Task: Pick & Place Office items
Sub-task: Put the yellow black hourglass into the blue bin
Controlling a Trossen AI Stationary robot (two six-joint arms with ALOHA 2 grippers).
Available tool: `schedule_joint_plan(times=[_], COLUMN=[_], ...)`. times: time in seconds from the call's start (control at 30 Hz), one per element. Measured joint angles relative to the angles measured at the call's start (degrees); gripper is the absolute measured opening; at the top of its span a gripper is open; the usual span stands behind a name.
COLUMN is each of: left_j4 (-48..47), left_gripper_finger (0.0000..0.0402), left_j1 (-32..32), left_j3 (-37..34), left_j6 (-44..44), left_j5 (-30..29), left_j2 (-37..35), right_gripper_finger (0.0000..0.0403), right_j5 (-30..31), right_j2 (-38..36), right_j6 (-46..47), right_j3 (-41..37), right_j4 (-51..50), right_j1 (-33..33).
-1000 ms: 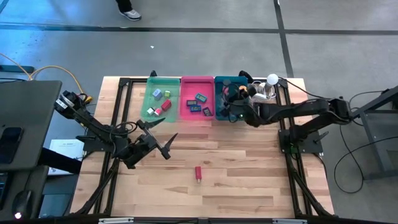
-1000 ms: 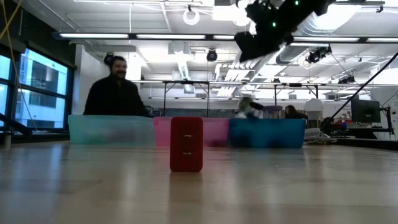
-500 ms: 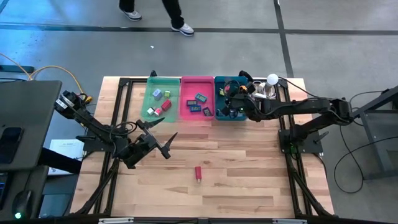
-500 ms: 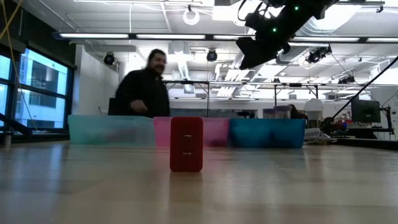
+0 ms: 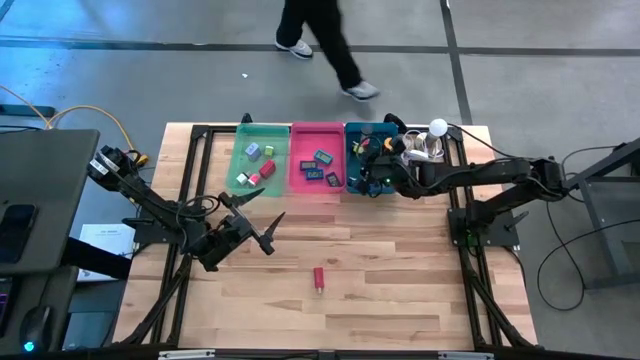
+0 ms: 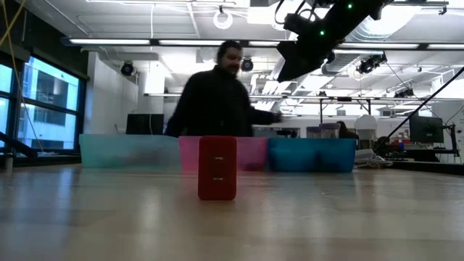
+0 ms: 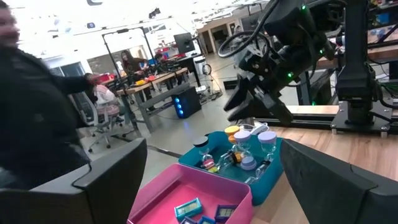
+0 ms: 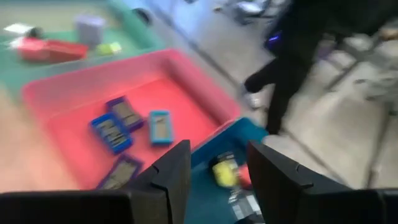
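Observation:
A red block (image 5: 319, 279) (image 6: 217, 167) stands alone on the wooden table (image 5: 400, 300), near its middle. At the far edge, a green tray (image 5: 243, 150) holds red and lavender blocks. A pink tray (image 5: 300, 150) (image 8: 56, 106) beside it holds blue-framed blocks (image 8: 112, 132). A teal tray (image 5: 352, 135) (image 7: 267, 177) holds cylinders and an orange piece. My right gripper (image 5: 360, 181) (image 8: 219, 150) hovers open above the teal tray's near left corner, nothing between its fingers. My left gripper (image 5: 272, 232) (image 7: 211, 186) hangs open over the table's left half, pointing toward the trays.
A white ball with cables (image 5: 437, 128) sits at the far right by the teal tray. A person (image 5: 320, 40) (image 6: 217, 94) walks past beyond the far edge. Black frame rails run along both table sides. Bare wood lies around the red block.
My right gripper has turned a little in place over the teal tray, staying at about the same height. The person behind the table has walked from left to right. The red block and my left gripper have kept still.

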Motion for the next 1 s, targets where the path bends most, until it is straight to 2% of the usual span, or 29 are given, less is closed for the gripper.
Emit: schedule_joint_plan(times=[0.17, 0.4, 0.47, 0.6, 0.7, 0.8, 1.0], left_j4=[0.0, -1.46, -1.47, -1.46, -1.73, -1.75, -1.71], left_gripper_finger=[0.036, 0.036, 0.036, 0.0354, 0.0339, 0.0318, 0.0269], left_j1=[0.0, 0.0, 0.0, -0.21, -0.52, -0.52, 0.8], left_j3=[0.0, -0.02, -0.02, -0.02, -0.02, -0.16, -1.64], left_j6=[-0.02, 4.53, 5.14, 4.91, 4.39, 4.37, 4.0], left_j5=[0.0, 0.0, 0.04, 0.07, 0.06, -1.1, -3.39], left_j2=[0.0, 0.0, 0.0, 0.0, -0.5, -1.29, -3.81], right_gripper_finger=[0.0149, 0.015, 0.015, 0.015, 0.0152, 0.0167, 0.0233], right_j5=[-8.74, -9.52, -11.08, -19.69, -22.74, -23.28, -26.37], right_j2=[-0.06, -0.18, -0.35, -0.37, -0.37, -0.37, 0.77], right_j6=[3.06, -1.27, -1.19, -0.1, 0.25, 0.04, -0.67], right_j3=[2.62, 5.03, 6.94, 11.58, 14.05, 14.9, 14.97], right_j4=[-6.13, -5.89, -8.56, -16.8, -19.69, -21.28, -22.28], right_j1=[-2.09, -3.2, -4.19, -7.49, -9.95, -12.07, -15.42])
